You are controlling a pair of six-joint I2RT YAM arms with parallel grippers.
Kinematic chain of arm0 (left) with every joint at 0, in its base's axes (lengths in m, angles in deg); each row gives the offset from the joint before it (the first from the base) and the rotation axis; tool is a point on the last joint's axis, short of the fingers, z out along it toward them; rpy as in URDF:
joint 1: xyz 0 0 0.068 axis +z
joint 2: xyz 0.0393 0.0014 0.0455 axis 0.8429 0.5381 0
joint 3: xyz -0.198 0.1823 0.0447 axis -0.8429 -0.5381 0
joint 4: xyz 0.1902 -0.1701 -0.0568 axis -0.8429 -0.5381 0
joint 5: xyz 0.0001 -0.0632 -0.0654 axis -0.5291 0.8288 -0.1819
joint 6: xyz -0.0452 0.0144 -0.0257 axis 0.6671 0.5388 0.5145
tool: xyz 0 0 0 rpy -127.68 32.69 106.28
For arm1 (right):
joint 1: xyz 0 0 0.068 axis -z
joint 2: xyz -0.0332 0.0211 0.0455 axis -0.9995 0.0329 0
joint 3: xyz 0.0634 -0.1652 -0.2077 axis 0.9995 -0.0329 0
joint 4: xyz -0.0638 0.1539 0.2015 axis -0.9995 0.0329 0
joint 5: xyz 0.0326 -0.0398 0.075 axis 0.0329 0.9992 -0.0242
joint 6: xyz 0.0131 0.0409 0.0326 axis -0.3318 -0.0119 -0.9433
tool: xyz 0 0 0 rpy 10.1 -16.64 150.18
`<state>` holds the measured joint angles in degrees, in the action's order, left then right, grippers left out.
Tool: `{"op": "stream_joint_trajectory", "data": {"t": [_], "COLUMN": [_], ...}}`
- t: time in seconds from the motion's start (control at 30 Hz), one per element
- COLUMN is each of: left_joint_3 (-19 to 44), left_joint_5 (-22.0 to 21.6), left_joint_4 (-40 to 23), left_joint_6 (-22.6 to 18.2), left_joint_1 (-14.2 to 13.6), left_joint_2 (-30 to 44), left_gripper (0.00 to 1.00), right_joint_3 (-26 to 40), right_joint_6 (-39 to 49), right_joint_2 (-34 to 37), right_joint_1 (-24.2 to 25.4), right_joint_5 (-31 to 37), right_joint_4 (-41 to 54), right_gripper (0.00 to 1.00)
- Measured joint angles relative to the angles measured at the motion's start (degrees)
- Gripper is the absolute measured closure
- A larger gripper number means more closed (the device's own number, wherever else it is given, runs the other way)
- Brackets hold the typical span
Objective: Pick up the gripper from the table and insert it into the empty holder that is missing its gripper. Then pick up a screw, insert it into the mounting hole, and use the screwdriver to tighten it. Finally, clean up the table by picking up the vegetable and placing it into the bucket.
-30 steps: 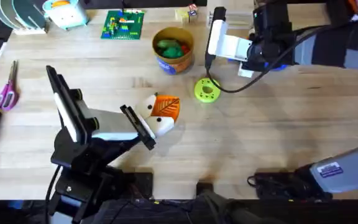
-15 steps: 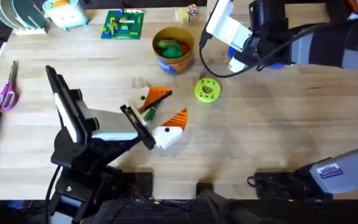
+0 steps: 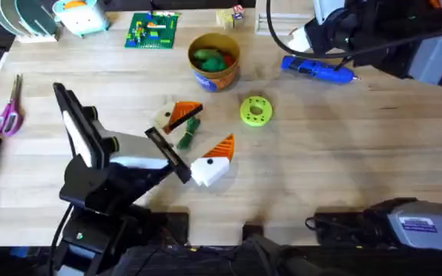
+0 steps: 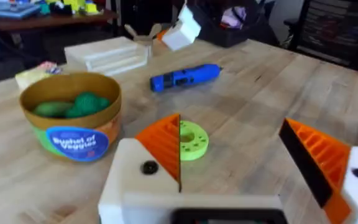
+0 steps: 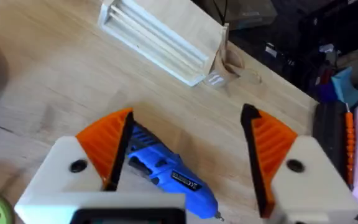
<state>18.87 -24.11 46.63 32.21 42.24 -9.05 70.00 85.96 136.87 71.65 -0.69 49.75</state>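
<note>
My left gripper [image 3: 196,138] stands open low over the middle of the table [image 3: 344,153], its orange-tipped white fingers [image 4: 163,146] spread wide. The dark green vegetable [image 3: 188,133] lies on the wood between them. The tan bucket [image 3: 214,61] with a blue band stands behind it, with green toy vegetables inside [image 4: 73,106]. The blue screwdriver [image 3: 317,69] lies at the back right. My right gripper [image 5: 187,115] hovers open just above the screwdriver [image 5: 166,171], not touching it. A loose gripper piece, the holder and a screw are out of view.
A lime-green round disc [image 3: 255,111] lies right of the vegetable. Scissors [image 3: 6,115] sit at the left edge, a green brick plate [image 3: 152,31] at the back. A pale wooden rack [image 5: 157,40] stands behind the screwdriver.
The left gripper went from shut to wide open, and the vegetable now lies between its fingers. The right gripper pulled up and back, uncovering the screwdriver on the table.
</note>
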Motion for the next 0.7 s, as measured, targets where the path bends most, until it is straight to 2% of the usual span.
{"op": "stream_joint_trajectory", "data": {"t": [0.13, 0.33, 0.5, 0.7], "left_joint_3": [8.12, 24.08, 32.5, 37.49], "left_joint_5": [-7.46, -18.77, -23.78, -25.87], "left_joint_4": [-14.12, -29.63, -35.84, -38.69], "left_joint_6": [4.15, 4.59, 2.14, 0.92], "left_joint_1": [0.0, 0.0, 0.0, 0.0], "left_joint_2": [0.05, 5.45, 16.41, 31.88], "left_gripper": [0.009, 0.008, 0.008, 0.008], "right_joint_3": [0.0, 0.0, 0.0, 0.0], "right_joint_6": [-1.08, -1.4, -1.42, -1.42], "right_joint_2": [-0.4, -0.4, -0.38, -0.38], "right_joint_1": [-0.92, -2.63, -2.62, -2.62], "right_joint_5": [0.1, 0.13, 0.15, 0.15], "right_joint_4": [0.03, 0.06, 0.06, 1.01], "right_gripper": [0.01, 0.011, 0.01, 0.011]}}
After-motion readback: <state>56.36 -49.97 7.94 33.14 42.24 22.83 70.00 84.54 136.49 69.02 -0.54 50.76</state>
